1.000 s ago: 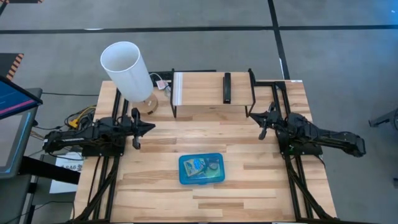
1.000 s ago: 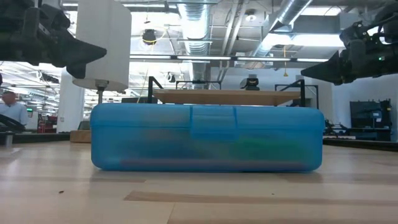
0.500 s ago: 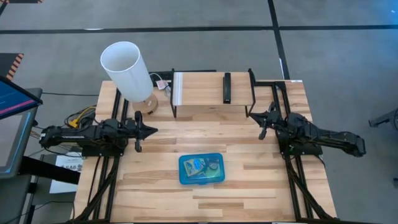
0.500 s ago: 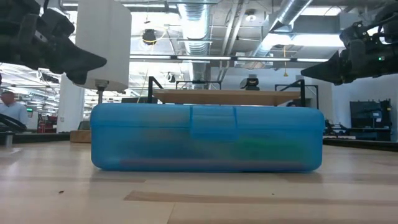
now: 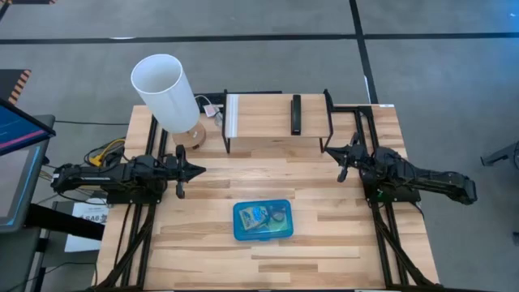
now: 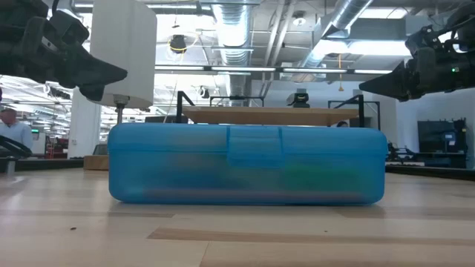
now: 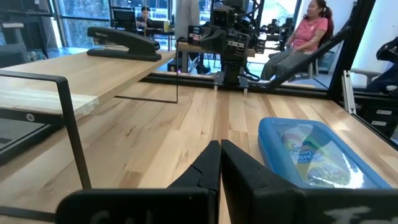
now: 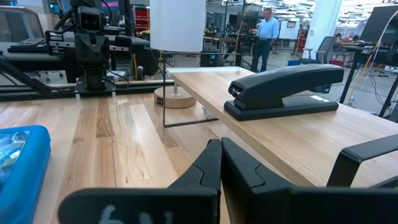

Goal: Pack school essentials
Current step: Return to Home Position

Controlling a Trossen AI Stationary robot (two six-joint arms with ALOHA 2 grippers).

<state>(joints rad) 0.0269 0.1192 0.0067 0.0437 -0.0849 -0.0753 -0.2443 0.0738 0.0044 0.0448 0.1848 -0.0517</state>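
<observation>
Against the picture from a second ago, the left arm has pushed slightly further toward the table's middle and its tip sits lower in the low view; over the last half second nothing has shifted. The case and the right arm lie as they did.

The left gripper [image 5: 195,170] hangs above the left side of the light wooden table [image 5: 324,243], just in front of the white cylindrical lamp [image 5: 166,91]. Its fingers [image 7: 211,163] are pressed together with nothing between them.

The blue translucent plastic case [image 5: 263,220] lies flat on the table's front middle, lid down and front latch shut, well apart from both arms. Through the lid the yellow-green crayon box [image 5: 255,216] shows, lying in the case's left part, with other small items beside it too blurred to name. In the low view a green patch [image 6: 308,178] glows through the front wall, right of the latch.

The right gripper [image 5: 333,151] hovers over the table's right side, near the raised wooden shelf [image 5: 263,109] that carries a black stapler [image 5: 296,114]. Its fingers [image 8: 210,163] are also pressed together and empty.
</observation>
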